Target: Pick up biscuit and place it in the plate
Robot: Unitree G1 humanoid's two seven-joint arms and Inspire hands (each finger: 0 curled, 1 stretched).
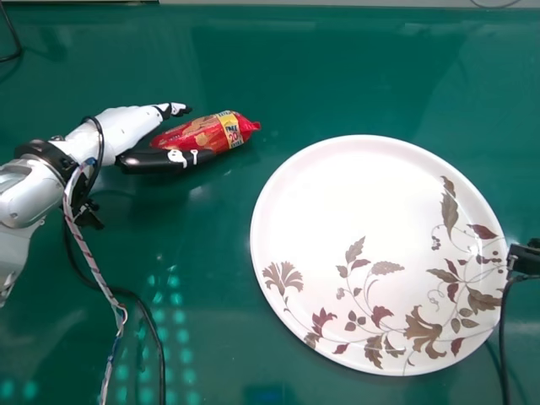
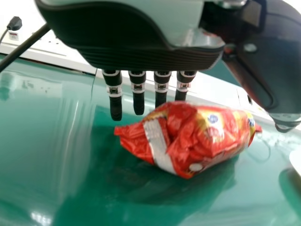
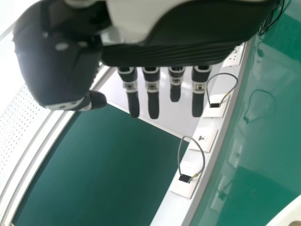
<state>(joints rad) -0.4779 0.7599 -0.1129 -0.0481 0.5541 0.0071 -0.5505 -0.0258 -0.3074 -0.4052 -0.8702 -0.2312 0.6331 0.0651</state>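
Observation:
The left hand [image 1: 135, 122] reaches in from the left side of the head view. The red biscuit packet [image 1: 198, 133] lies on the green table between its fingers and its thumb, which are straight and not curled round it. In the left wrist view the left hand [image 2: 136, 52] has its straight fingers beside the crumpled packet [image 2: 188, 139]; contact cannot be told. The white plate [image 1: 363, 202] with a leaf pattern stands to the right of the packet. In the right wrist view the right hand [image 3: 164, 52] has straight fingers and holds nothing.
A dark part of the right arm [image 1: 525, 257] and a black cable [image 1: 503, 337] are at the plate's right edge. Wires [image 1: 99, 274] hang from the left arm over the table. White socket panels [image 3: 186, 181] line the table's edge.

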